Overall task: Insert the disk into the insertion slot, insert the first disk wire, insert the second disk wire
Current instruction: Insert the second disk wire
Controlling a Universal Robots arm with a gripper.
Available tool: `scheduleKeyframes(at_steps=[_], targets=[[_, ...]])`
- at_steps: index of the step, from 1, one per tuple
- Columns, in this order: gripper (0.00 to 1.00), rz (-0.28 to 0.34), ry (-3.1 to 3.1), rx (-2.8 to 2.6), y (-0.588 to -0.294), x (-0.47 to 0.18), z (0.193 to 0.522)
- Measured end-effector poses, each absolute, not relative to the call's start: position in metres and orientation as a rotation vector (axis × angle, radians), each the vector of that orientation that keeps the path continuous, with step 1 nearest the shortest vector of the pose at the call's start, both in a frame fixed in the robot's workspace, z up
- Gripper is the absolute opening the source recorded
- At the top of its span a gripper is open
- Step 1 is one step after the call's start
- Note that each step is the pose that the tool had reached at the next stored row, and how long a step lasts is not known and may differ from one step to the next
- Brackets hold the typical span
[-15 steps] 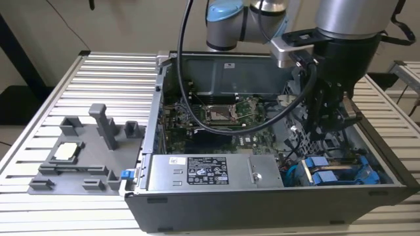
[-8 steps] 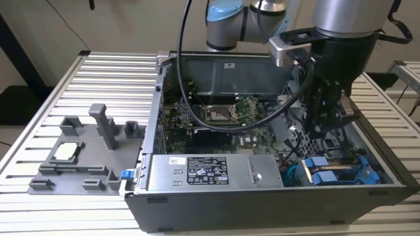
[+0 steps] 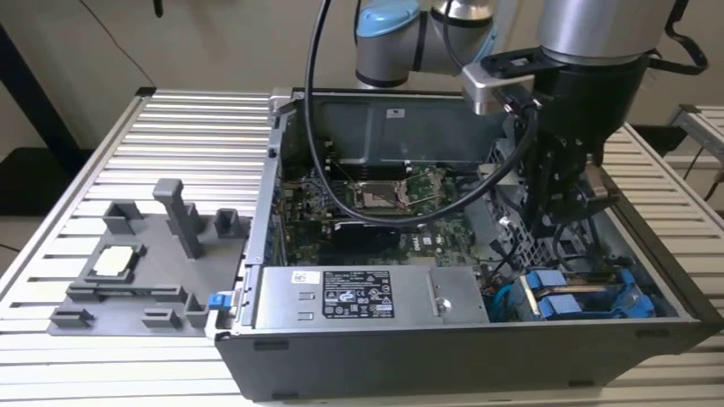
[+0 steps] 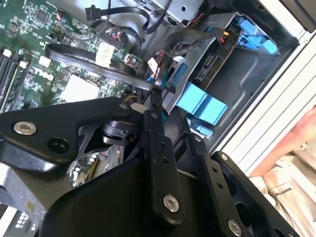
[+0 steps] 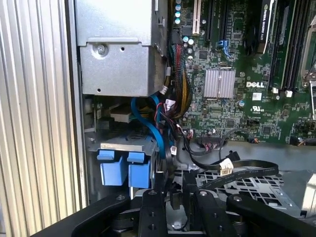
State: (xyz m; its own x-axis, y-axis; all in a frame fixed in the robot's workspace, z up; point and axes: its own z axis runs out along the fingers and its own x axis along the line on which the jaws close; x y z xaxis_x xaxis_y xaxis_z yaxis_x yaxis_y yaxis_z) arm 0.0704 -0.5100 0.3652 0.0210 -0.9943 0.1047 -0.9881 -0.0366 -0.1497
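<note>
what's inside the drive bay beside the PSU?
Two blue drive fronts sit side by side in the drive bay, a blue cable curving down toward them. Drive bodies behind are covered by the bay's sheet metal.

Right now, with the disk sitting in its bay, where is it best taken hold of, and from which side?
Take the disk by its two blue tabs, coming from the open side of the case. They stand side by side, clear of the bay, which hides the rest, and look made for pinching.
</note>
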Motion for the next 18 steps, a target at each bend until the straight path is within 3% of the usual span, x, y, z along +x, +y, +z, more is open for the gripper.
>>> scheduleKeyframes(at_steps=[6,8,9,18], targets=[[0.30,-0.275,2.154,-2.216,-0.5099,0.0704,0.3647],[0.27,-0.275,2.154,-2.216,-0.5099,0.0704,0.3646],[0.20,-0.275,2.154,-2.216,-0.5099,0.0704,0.3646],[0.15,-0.275,2.154,-2.216,-0.5111,0.0706,0.3644]])
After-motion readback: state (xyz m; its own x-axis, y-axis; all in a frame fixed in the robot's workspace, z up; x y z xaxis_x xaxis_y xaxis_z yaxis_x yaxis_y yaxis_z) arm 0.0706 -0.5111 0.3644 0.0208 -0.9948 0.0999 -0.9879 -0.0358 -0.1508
